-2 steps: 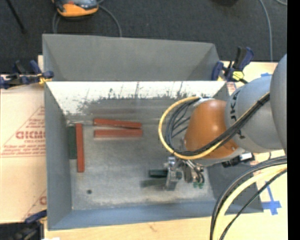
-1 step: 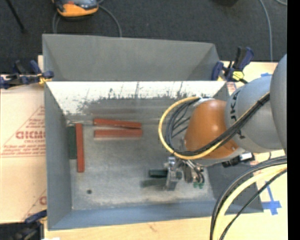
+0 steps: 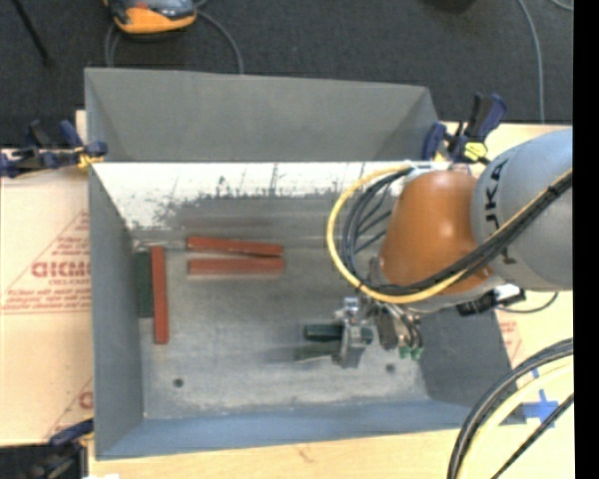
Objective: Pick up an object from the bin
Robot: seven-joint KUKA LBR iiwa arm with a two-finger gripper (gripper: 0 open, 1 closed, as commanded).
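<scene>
Claw (image 3: 354,339) at dark green block (image 3: 317,343), lower right of bin (image 3: 115,317); whether it's wide or narrow, can't tell. Block likely light, stiff: grip narrow sides.

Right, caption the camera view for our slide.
Gripper beside a dark green block in the grey bin; red bars lie further left.

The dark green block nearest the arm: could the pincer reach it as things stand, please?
Probably yes: the pincer is right beside the dark green block, and nothing lies on it.
</scene>
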